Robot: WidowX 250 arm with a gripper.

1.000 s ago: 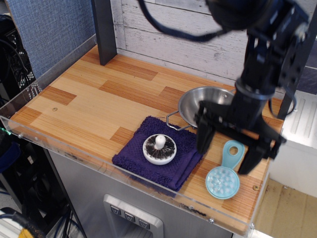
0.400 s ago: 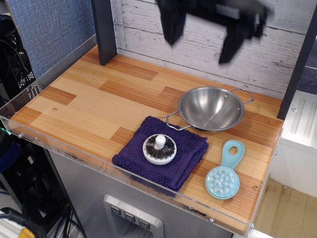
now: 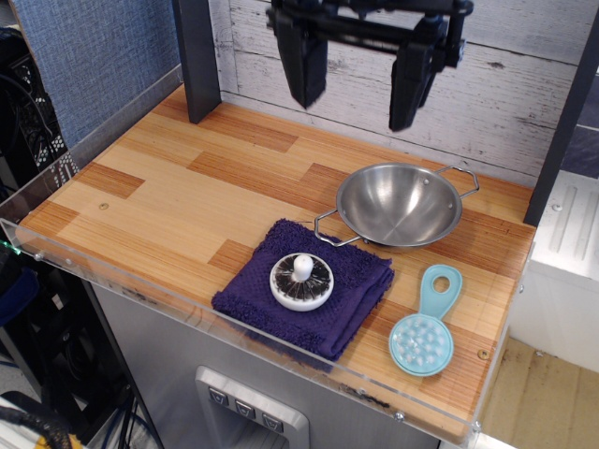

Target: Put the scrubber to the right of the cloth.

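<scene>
We saw the gripper (image 3: 358, 82) high up with its jaws wide apart and nothing between them. Far below the jaws and off to the right, the scrubber (image 3: 424, 334) lay flat on the table (image 3: 159, 187), just right of the cloth (image 3: 346, 290). A bowl (image 3: 399, 204) sat below the jaws.

The hand (image 3: 358, 79) hangs high near the top edge, its two dark fingers (image 3: 304, 65) pointing down, spread wide apart with nothing between them.
</scene>
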